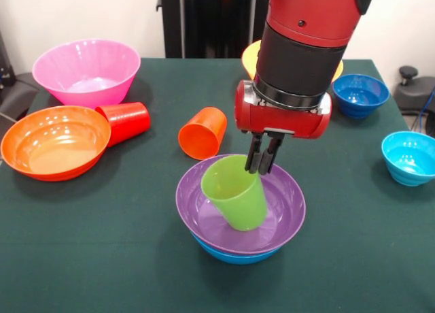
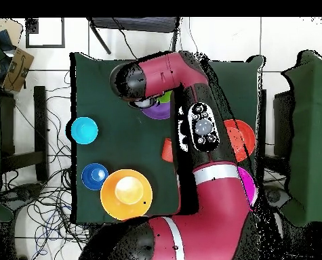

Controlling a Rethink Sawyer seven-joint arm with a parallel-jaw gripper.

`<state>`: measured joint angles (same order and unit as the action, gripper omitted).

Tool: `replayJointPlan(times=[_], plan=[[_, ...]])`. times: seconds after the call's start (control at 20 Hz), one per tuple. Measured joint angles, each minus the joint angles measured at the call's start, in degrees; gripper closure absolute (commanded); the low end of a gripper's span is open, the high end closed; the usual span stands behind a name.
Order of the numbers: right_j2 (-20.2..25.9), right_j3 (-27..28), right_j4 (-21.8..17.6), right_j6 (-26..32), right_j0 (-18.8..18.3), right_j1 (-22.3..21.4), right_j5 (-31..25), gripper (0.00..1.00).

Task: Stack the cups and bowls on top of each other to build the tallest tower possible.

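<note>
Step in hand: green cup [image 1: 235,201] going onto tower. Cup tilted inside purple bowl [image 1: 285,221], itself nested in blue bowl [image 1: 234,256]. Gripper [image 1: 261,165] fingers pinched on cup's far rim. Next, by judgement: right cup, seat flat, then let go

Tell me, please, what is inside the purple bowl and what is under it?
Inside the purple bowl stands a tilted green cup, the claw at its rim. Under the bowl, only a blue bowl's edge shows; the rest is covered.
</note>
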<state>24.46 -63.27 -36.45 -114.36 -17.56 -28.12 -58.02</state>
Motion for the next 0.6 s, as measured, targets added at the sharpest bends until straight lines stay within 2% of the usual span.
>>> replayJointPlan(times=[0.6], plan=[[-0.73, 0.00, 0.00, 0.00, 0.01, -0.21, 0.00, 1.00]])
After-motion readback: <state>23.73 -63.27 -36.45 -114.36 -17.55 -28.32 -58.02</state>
